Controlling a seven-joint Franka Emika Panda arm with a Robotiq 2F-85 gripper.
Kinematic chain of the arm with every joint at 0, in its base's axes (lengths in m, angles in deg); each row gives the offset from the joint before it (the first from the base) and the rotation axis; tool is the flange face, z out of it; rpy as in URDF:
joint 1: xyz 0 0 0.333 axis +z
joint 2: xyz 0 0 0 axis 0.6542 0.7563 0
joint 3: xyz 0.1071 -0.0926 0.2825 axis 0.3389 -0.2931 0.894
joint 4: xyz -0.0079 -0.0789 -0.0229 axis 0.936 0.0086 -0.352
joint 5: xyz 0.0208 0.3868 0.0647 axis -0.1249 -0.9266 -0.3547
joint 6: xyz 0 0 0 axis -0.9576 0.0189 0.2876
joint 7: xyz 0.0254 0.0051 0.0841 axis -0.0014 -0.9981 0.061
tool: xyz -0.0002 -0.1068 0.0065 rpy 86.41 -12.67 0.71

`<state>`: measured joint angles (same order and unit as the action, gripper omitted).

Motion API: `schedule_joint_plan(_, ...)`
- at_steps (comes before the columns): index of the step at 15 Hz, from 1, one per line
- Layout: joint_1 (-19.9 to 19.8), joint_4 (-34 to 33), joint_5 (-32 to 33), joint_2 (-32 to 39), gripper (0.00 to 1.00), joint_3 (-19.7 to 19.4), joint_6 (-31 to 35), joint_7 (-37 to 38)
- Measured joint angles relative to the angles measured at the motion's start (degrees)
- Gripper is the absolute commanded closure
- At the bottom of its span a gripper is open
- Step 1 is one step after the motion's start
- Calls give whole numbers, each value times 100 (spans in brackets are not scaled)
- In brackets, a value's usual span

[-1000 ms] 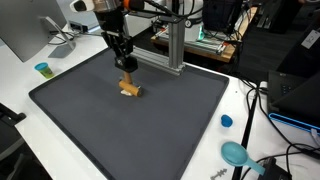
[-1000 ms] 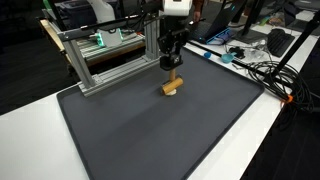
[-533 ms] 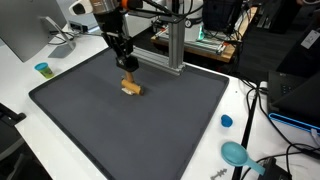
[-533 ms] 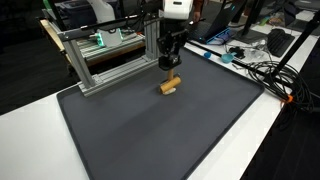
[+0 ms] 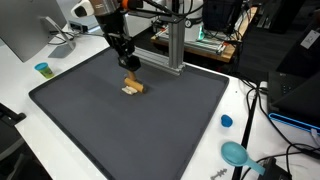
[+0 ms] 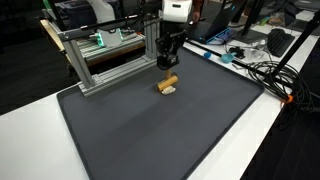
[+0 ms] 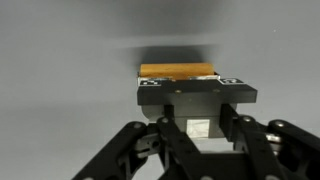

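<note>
Black gripper (image 6: pixel 168 64), matte, narrow two-finger build. Wrist view: fingers (image 7: pixel 160 95) grip dark flat block, tiny black-and-white checker marks at outer corners; black linkage bars (image 7: pixel 130 150) fan out behind, pale square between. Above gripper: black coupling, then rounded white wrist housing (image 6: pixel 176 9); black cable (image 5: pixel 152 8) alongside.

Big dark grey mat (image 5: pixel 150 125) covers most of the white surface (image 5: pixel 18 88). An aluminium extrusion frame (image 6: pixel 105 60) sits along the mat's back edge. Off the mat there's a little teal cup (image 5: pixel 42 69) near a monitor (image 5: pixel 22 30), a blue cap (image 5: pixel 226 121), some teal round dish-looking thing (image 5: pixel 236 153), and a tangle of cables (image 6: pixel 262 72).
</note>
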<state>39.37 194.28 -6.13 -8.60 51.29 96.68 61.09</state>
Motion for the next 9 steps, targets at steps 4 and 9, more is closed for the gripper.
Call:
schedule_joint_plan(4, 4, 17, -5, 66, 79, 2, -143, 3)
schedule_joint_plan(9, 45, 300, 118, -396, 79, 1, 214, 29)
